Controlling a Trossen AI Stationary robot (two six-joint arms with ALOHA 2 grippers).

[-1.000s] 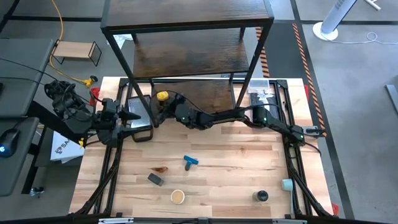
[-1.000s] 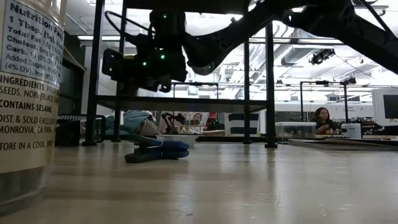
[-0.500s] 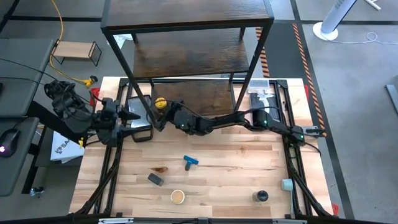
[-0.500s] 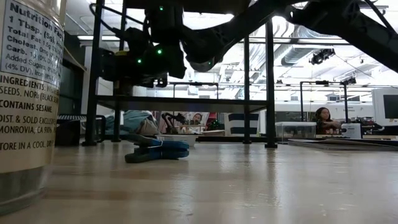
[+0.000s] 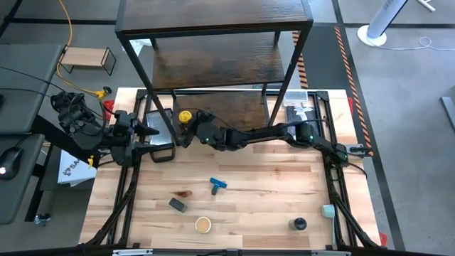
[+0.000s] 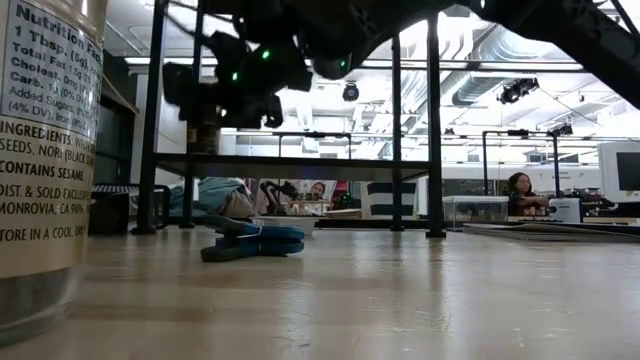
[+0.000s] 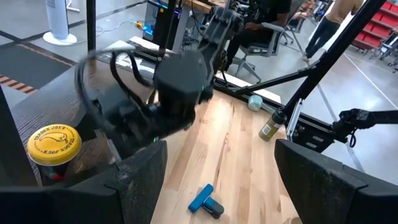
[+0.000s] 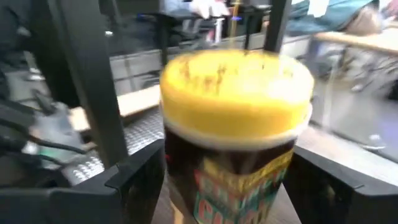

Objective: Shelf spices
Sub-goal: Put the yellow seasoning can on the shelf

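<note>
Yellow-lidded jar [image 8: 236, 124] between open right tool [image 5: 190, 126]

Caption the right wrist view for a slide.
Right claw open around the yellow-lidded jar beside a shelf post.

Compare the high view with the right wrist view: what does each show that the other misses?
Only the high view shows the tan-lidded jar, black-lidded jar, dark grey box, reddish-brown packet and the waiting left gripper. Only the right wrist view shows the right gripper's fingers standing apart on either side of the jar's body. Both show the yellow-lidded jar.
</note>
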